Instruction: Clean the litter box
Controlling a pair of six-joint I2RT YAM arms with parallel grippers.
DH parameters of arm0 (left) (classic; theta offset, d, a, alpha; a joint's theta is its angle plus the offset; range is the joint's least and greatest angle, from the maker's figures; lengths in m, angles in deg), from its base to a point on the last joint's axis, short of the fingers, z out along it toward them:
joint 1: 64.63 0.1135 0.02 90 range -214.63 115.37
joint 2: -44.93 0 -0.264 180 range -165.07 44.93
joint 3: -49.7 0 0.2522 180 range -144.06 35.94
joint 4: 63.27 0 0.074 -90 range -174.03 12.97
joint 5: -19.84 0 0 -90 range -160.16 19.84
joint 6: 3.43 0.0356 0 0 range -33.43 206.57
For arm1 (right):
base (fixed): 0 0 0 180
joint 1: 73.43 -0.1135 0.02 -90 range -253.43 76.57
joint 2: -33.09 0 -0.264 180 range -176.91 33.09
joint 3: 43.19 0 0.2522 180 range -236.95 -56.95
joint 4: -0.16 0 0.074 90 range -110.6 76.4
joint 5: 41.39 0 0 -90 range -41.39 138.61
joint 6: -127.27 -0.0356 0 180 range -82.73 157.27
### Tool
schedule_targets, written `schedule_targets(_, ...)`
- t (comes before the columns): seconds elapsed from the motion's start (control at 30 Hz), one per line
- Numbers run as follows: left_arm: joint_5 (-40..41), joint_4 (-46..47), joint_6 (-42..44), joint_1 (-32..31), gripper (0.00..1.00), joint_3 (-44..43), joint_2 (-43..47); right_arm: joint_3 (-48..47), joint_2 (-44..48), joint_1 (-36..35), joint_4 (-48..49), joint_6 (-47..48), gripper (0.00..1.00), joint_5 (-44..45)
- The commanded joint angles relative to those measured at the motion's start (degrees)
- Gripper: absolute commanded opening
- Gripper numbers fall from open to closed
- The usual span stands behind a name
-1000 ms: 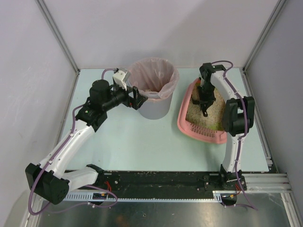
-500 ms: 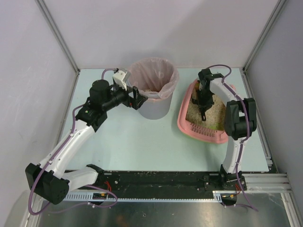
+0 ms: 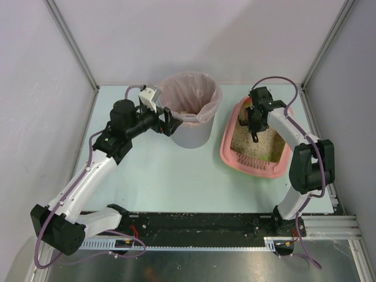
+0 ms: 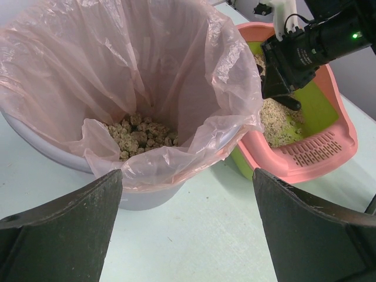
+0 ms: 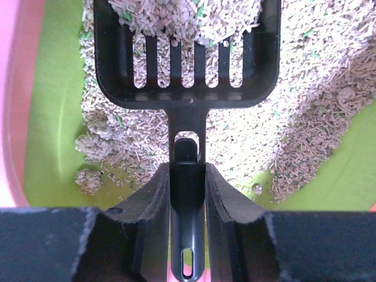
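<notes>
The pink litter box (image 3: 225, 150) with a green inner rim sits right of centre, with beige granules and clumps inside; it also shows in the left wrist view (image 4: 335, 154) and the right wrist view (image 5: 51, 117). My right gripper (image 3: 254, 124) is over its back half, shut on the handle of a black slotted scoop (image 3: 255, 137). In the right wrist view the gripper (image 5: 188, 176) clamps the handle and the scoop (image 5: 187, 59) holds litter, low over the granules. My left gripper (image 3: 170, 122) is open and empty beside the bin; its jaws stand wide apart (image 4: 187, 176).
A grey round bin (image 3: 189, 132) with a pinkish bag stands left of the litter box, with clumps at its bottom (image 4: 135, 136). A few clumps lie on the bare green floor of the box (image 5: 88, 179). White walls and metal posts close in the table.
My right arm's elbow has swung out to the right and the wrist with the scoop has turned, staying over the back of the litter box. The left arm has not moved.
</notes>
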Motion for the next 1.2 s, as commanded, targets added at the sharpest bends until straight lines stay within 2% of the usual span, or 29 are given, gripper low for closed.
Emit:
schedule_targets(0.0, 0.9, 1.9, 1.0, -0.3, 0.96, 0.6, 1.8, 1.0, 3.5, -0.6, 1.6, -0.5, 0.0, 1.8)
schedule_targets(0.2, 1.3, 1.9, 1.3, -0.4, 0.96, 0.6, 2.2, 5.9, 7.5, -2.0, 2.4, -1.4, 0.0, 3.8)
schedule_targets(0.37, 1.5, 1.8, 1.5, -0.4, 0.96, 0.7, 2.2, 13.4, 14.0, -2.4, 11.0, -1.8, 0.0, 4.2)
schedule_targets(0.63, 1.8, 1.9, 1.8, -0.5, 0.96, 0.7, 1.8, 22.2, 19.1, -3.5, 21.3, -2.1, 0.0, 7.8)
schedule_targets(0.87, 1.8, 1.9, 2.0, -0.6, 0.96, 0.7, 1.9, 30.5, 26.5, -6.2, 28.1, -4.0, 0.0, 10.3)
schedule_targets(1.17, 1.7, 1.9, 2.2, -0.8, 0.96, 0.8, 1.6, 40.8, 35.7, -12.4, 36.5, -6.8, 0.0, 18.0)
